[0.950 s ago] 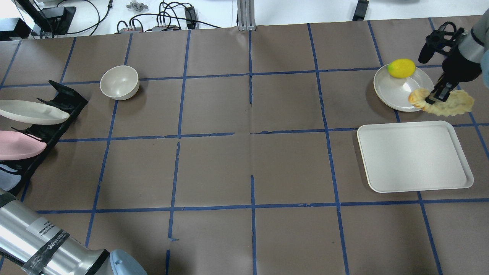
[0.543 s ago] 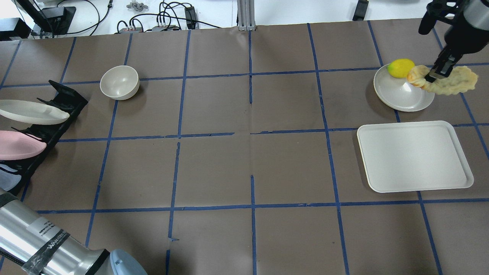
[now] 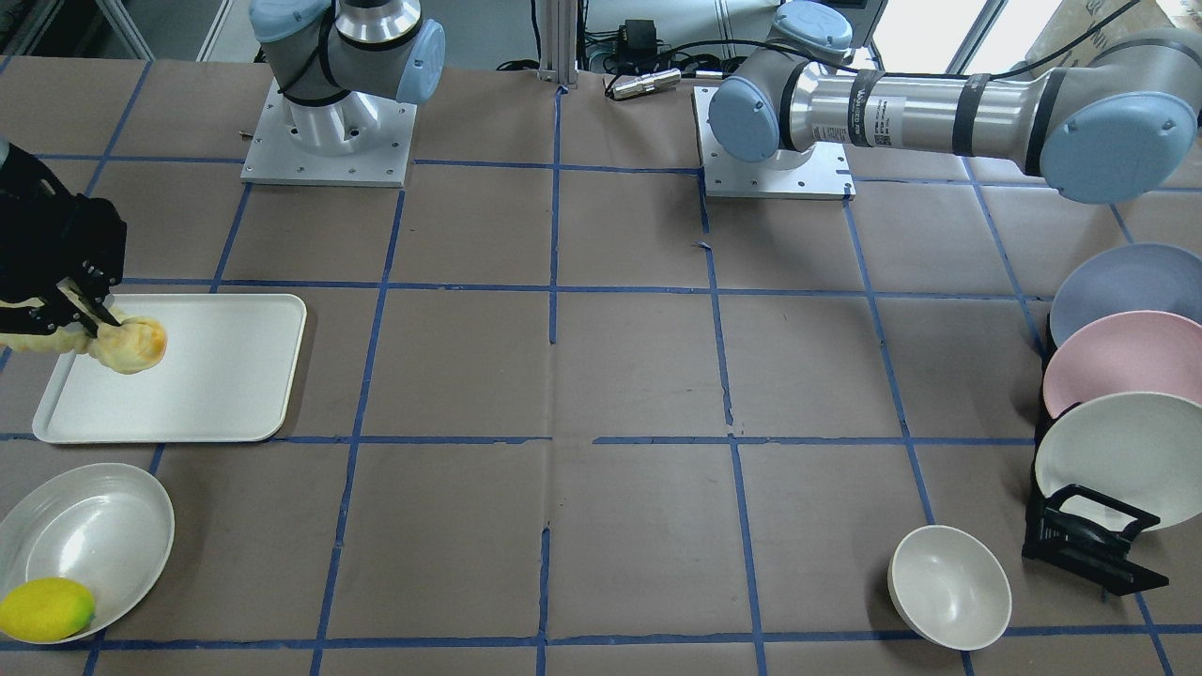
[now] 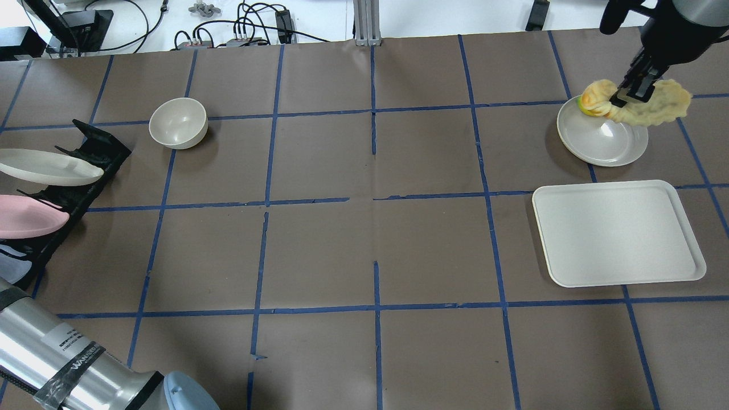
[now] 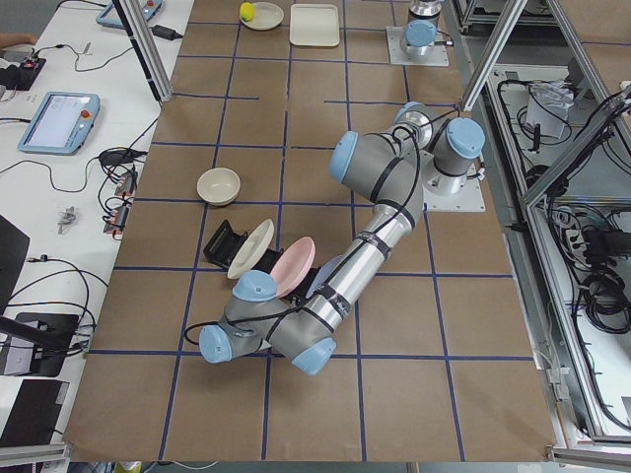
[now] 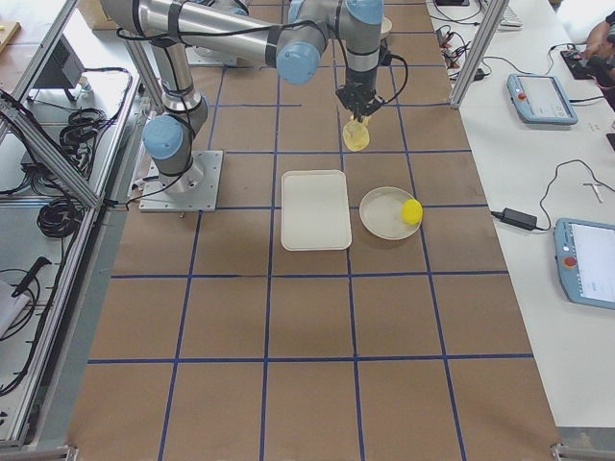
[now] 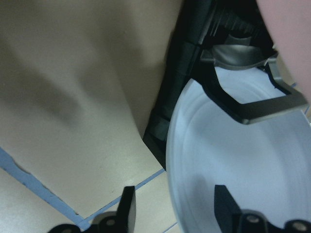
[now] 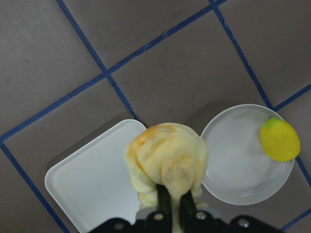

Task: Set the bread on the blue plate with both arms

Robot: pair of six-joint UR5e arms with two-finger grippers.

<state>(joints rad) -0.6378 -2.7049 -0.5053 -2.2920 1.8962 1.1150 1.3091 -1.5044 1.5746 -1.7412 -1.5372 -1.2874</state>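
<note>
Three plates stand on edge in a black rack (image 3: 1089,540): the blue plate (image 3: 1127,277) nearest the robot and half hidden, a pink plate (image 3: 1117,352), and a white plate (image 3: 1117,451). A second white plate (image 3: 94,535) lies flat with one lemon (image 3: 42,608). One bowl (image 3: 948,587) and one tray (image 3: 207,376) sit apart.

The left gripper (image 7: 175,191) shows only in its wrist view, jaws apart and straddling the blue plate's rim; contact is unclear. The right gripper (image 3: 89,314), cut off at the frame edge, is clamped on the one bread (image 3: 127,345), held off the table by the tray.

Lettering on the left arm (image 4: 57,353) is too small to read.
</note>
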